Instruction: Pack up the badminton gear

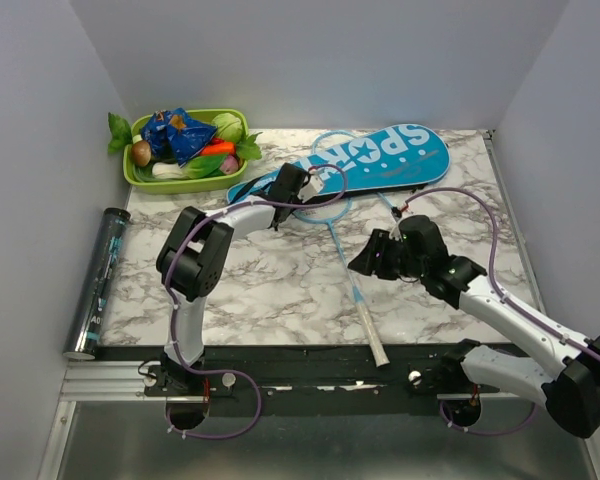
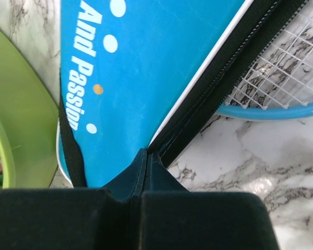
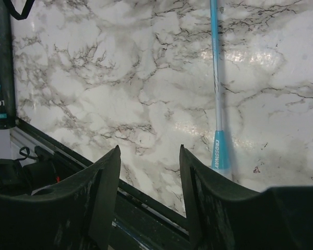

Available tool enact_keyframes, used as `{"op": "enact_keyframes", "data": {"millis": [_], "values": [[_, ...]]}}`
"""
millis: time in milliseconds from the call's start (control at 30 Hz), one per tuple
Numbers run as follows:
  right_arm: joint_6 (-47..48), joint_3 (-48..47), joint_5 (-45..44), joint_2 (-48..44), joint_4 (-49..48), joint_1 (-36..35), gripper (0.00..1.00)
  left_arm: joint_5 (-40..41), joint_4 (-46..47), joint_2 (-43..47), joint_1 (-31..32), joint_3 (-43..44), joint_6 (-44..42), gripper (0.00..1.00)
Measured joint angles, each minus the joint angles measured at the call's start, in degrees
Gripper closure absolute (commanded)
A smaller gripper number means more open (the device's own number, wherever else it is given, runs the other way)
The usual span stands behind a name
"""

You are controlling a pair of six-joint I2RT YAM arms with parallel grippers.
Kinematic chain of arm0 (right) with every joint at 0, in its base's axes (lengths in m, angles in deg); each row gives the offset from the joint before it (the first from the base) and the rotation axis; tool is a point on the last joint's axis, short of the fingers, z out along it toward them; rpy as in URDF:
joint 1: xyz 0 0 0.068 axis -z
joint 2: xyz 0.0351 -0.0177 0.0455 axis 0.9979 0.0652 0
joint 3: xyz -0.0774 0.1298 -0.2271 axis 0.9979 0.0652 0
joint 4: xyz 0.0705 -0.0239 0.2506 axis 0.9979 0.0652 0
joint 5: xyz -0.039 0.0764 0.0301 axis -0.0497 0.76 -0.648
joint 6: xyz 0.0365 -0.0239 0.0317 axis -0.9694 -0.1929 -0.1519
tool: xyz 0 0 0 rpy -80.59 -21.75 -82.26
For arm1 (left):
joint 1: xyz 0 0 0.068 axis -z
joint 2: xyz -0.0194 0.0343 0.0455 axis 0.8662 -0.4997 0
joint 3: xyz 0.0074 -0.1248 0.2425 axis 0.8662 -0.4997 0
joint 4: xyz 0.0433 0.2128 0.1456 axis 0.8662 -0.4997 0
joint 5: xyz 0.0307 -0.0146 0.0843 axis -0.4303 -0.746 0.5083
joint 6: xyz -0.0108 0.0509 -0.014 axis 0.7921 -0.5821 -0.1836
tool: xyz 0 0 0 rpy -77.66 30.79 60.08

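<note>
The blue "SPORT" cover [image 1: 380, 160] lies at the back of the table. My left gripper [image 1: 302, 185] is shut on a fold at the cover's zip edge [image 2: 141, 169]; the cover [image 2: 146, 78] fills the left wrist view. One light-blue racket [image 1: 352, 285] lies in the middle, its head [image 2: 281, 73] partly under the cover and its white butt near the front edge. The far rim of its head [image 1: 330, 140] shows behind the cover. My right gripper [image 1: 362, 264] is open and empty, just right of the shaft [image 3: 217, 104]. The dark tube [image 1: 100, 280] lies at the left edge. No shuttlecocks show.
The green tray [image 1: 138, 178] of toy vegetables stands at the back left, close to the cover's narrow end; it also shows in the left wrist view [image 2: 21, 120]. The tube [image 3: 1, 67] and the table's black front rail [image 3: 146, 198] show in the right wrist view. Walls enclose three sides.
</note>
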Motion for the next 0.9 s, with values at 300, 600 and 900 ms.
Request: {"op": "enact_keyframes", "data": {"millis": [300, 600, 900], "values": [[0.52, 0.0, -2.12, -7.19, 2.4, 0.0, 0.44, -0.46, -10.01, 9.57, 1.31, 2.29, 6.73, 1.0], [1.18, -0.04, -7.58, -12.22, 7.52, 0.02, 0.49, -4.81, -19.06, 28.44, 3.41, -1.62, 20.2, 1.0], [0.2, -0.22, -7.17, -12.33, 6.97, 0.02, 0.37, -9.92, -20.92, 49.57, 12.39, -19.63, 35.91, 1.0]]}}
